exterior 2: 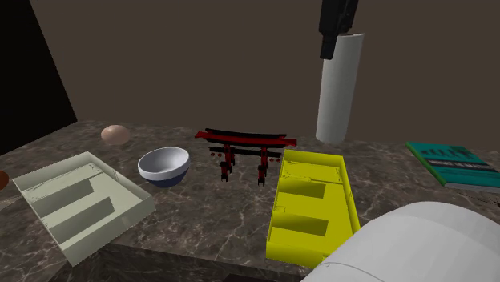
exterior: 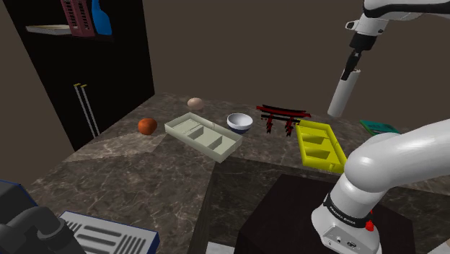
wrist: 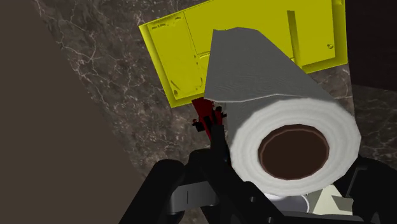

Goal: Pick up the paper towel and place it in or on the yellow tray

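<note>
The all-black two-finger gripper (exterior: 351, 68) has its jaws clamped on the upper end of the white paper towel roll with a dark hollow core (exterior: 341, 95). The roll hangs nearly upright in the air, clear of the dark marble-patterned tabletop (exterior: 144, 173) and high above the far end of the yellow rectangular tray with inner dividers (exterior: 317, 151). Gripping the top lets the roll dangle lengthwise, which I judge keeps it clear of the small red gate-shaped model (exterior 2: 240, 152) just beside the tray's far end. The pick looks done, and what remains is to bring the roll over the tray and lower it in before letting go.
</note>
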`<control>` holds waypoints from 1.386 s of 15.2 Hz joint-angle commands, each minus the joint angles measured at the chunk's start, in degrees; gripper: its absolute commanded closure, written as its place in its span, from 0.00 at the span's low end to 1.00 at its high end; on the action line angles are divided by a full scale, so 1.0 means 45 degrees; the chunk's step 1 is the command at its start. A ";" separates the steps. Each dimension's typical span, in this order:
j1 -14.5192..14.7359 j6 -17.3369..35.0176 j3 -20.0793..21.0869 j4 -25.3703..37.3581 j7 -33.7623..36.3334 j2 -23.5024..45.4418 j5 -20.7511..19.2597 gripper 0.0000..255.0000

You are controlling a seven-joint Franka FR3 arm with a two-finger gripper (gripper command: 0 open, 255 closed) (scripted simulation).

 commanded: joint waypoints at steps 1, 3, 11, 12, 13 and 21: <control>-0.0018 0.0211 -0.0175 -0.0145 -0.0114 0.0031 -0.0079 1.00; -0.0062 0.0521 -0.0245 -0.0528 -0.0080 -0.0047 -0.0157 1.00; -0.0219 0.1781 -0.0585 -0.1965 0.0040 -0.0247 -0.0484 1.00; -0.0236 0.1941 -0.0634 -0.2135 0.0053 -0.0259 -0.0526 1.00; -0.0253 0.2103 -0.0685 -0.2302 0.0065 -0.0267 -0.0569 1.00; -0.0364 0.3430 -0.1147 -0.3560 0.0148 -0.0220 -0.0919 1.00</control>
